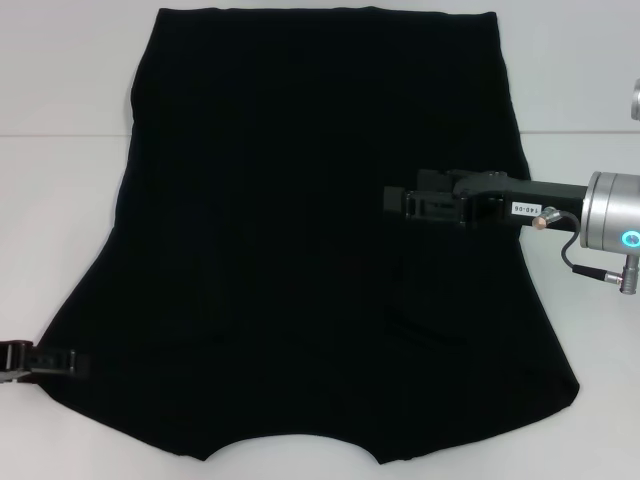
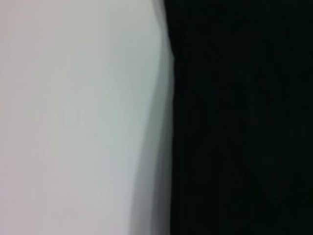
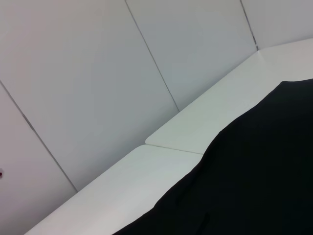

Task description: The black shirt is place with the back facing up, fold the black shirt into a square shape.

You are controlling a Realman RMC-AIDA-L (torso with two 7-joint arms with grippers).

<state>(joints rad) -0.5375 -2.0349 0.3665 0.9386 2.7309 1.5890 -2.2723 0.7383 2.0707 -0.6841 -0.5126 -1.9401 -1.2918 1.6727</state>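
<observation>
Over the right-hand middle of the black shirt (image 1: pixel 300 240), the right tool (image 1: pixel 392 201) reaches in level from the robot's right, its dark body and silver wrist stretched above the cloth with its tip pointing toward the garment's centre; its fingers are parted, though black sits against black there. The left tool (image 1: pixel 45 358) lies low at the shirt's near left corner, right at the edge where cloth meets the white tabletop (image 1: pixel 50 200), and its state cannot be read; the left wrist view shows only that boundary, black cloth beside pale surface. The shirt itself is spread wide on the tabletop, narrower at the far hem and flaring toward the robot, with a curved notch in the middle of the near edge. No lettering shows, so the plain side faces up. A faint ridge runs beneath the right tool, which suggests the right side may already be turned inward, though this is not certain. To do this fold well, I judge that each tool should take only the top layer at an edge, lift just enough to clear the cloth below, carry it straight across, and lay it down flat so the edges line up without dragging the rest askew.
</observation>
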